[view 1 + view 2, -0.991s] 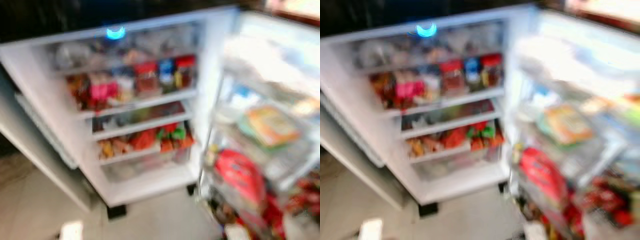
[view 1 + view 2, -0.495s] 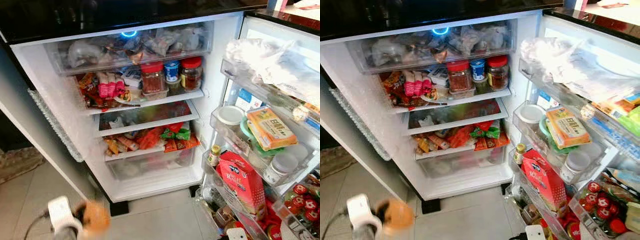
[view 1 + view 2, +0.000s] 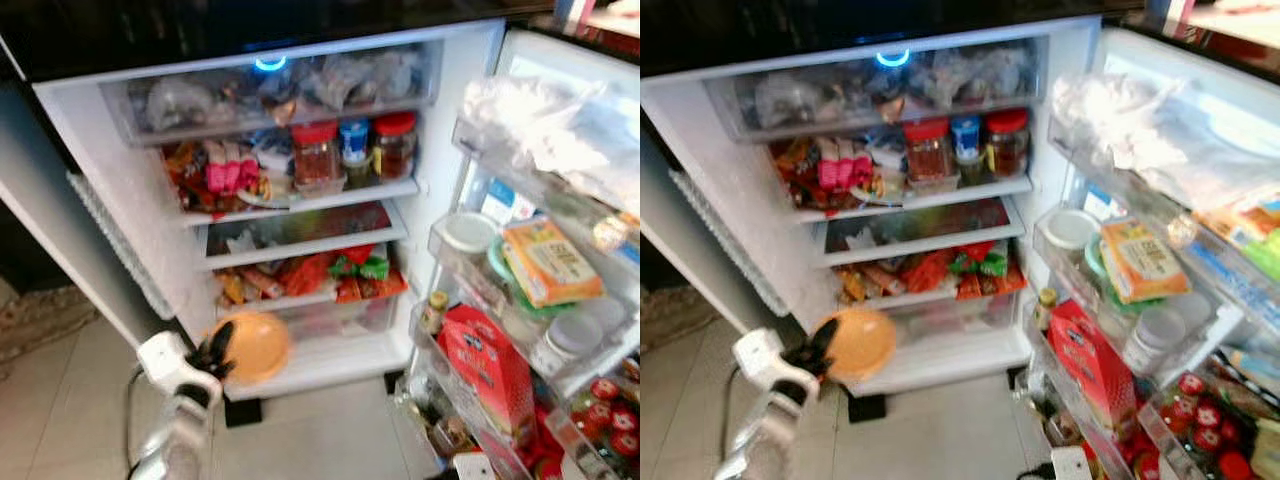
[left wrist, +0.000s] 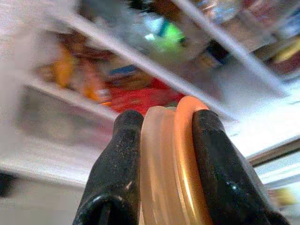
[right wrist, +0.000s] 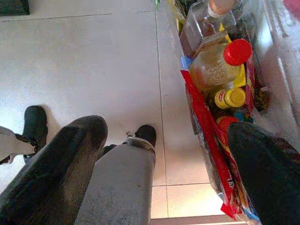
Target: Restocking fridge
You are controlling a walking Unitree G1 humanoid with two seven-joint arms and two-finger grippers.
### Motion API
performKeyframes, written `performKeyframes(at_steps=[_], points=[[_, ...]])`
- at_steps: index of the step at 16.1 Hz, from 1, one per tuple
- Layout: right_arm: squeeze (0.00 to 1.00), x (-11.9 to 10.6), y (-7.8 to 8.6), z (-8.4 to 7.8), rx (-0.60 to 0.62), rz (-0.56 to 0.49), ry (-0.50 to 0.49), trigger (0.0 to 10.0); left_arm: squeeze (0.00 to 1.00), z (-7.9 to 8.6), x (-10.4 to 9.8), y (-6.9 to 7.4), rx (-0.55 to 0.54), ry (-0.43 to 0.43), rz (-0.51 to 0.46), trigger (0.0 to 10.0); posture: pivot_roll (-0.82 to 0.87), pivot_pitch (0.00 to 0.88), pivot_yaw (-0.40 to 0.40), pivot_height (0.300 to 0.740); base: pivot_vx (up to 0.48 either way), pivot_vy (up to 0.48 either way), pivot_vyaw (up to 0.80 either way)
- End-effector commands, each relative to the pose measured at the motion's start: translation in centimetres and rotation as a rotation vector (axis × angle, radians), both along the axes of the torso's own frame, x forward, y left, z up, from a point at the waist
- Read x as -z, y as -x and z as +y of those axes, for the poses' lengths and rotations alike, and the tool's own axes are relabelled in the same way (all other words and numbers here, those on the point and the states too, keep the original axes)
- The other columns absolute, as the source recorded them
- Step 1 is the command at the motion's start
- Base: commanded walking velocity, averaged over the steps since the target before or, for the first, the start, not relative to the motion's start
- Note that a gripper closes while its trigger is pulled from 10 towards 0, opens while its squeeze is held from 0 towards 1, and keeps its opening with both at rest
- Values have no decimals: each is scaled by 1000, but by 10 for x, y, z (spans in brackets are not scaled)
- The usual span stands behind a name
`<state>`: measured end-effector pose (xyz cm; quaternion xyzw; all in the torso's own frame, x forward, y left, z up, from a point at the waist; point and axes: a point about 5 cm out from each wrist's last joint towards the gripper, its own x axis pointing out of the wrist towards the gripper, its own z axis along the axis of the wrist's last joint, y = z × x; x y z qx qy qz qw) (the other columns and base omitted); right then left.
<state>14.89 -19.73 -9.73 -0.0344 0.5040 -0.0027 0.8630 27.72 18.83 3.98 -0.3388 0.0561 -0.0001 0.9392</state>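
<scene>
Before the open fridge (image 3: 440, 210), at its lowest shelf, an orange lidded container (image 3: 250, 347) is held up by the left end effector (image 3: 214, 357). Along the left wrist, both fingers (image 4: 115, 168) are seen clamped on its rim. Along the right wrist, the right end effector (image 5: 154, 164) is spread wide over the tiled floor (image 5: 93, 61), beside door-bin bottles (image 5: 220, 61).

Pale tiled floor (image 3: 940, 430) under bright light, patterned rug (image 3: 40, 320) at its left edge.
</scene>
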Motion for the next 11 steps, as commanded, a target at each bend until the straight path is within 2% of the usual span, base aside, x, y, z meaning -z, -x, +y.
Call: performKeyframes(at_steps=[1, 2, 5, 7, 11], points=[[0, 1, 2, 2, 0, 12, -11, 10000, 0, -8, -6, 0, 35, 32, -26, 10000, -68, 0, 73, 740, 0, 0, 0], [0, 1, 2, 1, -12, 10, -7, 10000, 0, -14, -4, 3, 49, 46, -12, 10000, -75, 0, 70, 740, 0, 0, 0], [0, 1, 2, -1, -25, 11, 11, 10000, 0, -16, -8, 5, 66, 54, -3, 10000, -92, 0, 65, 740, 0, 0, 0], [0, 1, 3, -1, -39, 19, 31, 10000, 0, -11, -17, -3, 69, 35, -23, 10000, -91, 0, 66, 740, 0, 0, 0], [0, 0, 1, 0, -117, 16, 60, 10000, 0, -13, -23, -7, 80, 40, -41, 10000, -95, 0, 72, 740, 0, 0, 0]])
